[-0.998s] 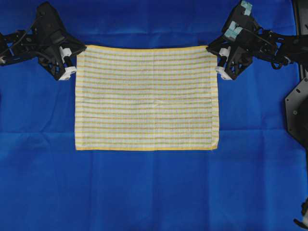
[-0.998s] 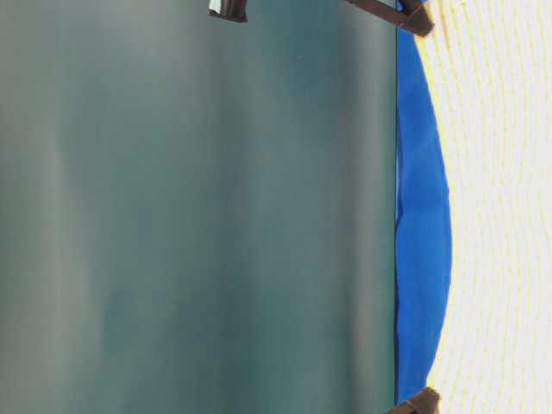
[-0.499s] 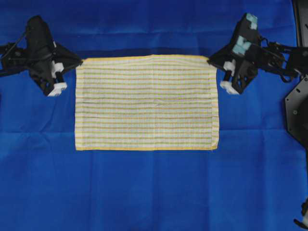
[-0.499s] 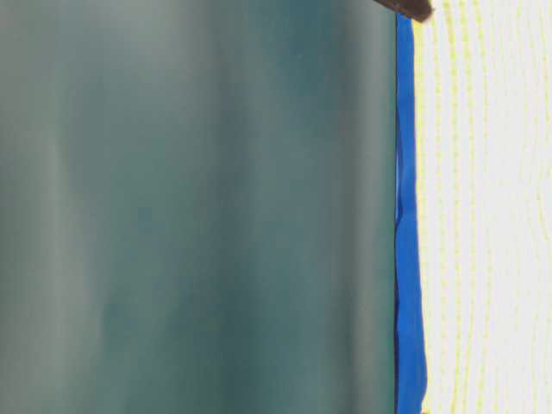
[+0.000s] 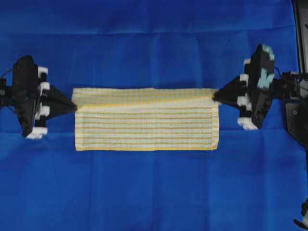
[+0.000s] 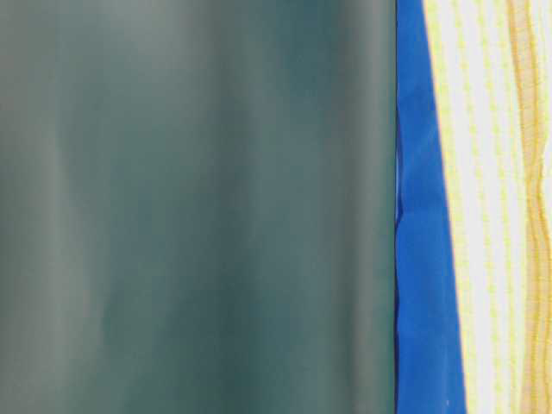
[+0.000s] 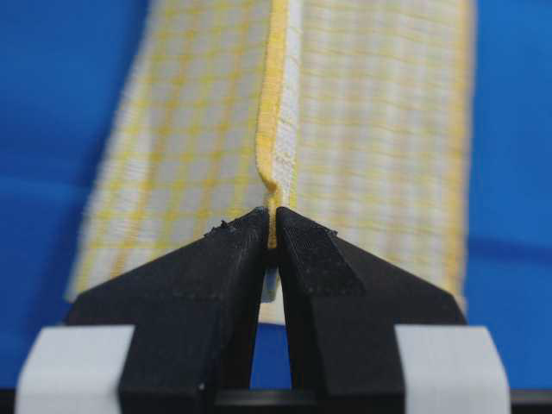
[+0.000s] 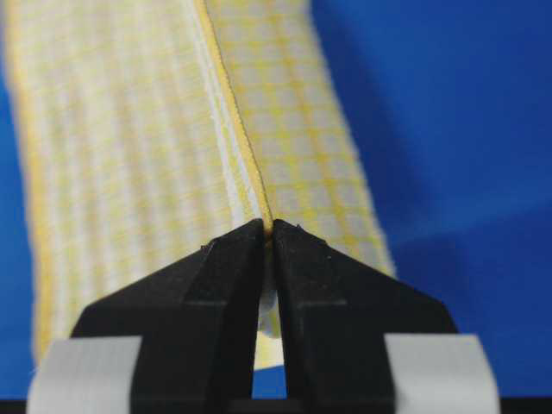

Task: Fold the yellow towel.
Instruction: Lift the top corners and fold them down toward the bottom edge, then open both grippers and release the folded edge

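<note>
Blue cloth (image 5: 154, 192) spread under everything, bare on all sides. At centre, towel (image 5: 144, 126), far part doubled over toward the near hem, yellow hem across the middle. Left gripper (image 5: 73, 108) clamped on towel's left corner, right gripper (image 5: 215, 97) clamped on the right. Black frame (image 5: 296, 115) at right edge, apart from towel.
</note>
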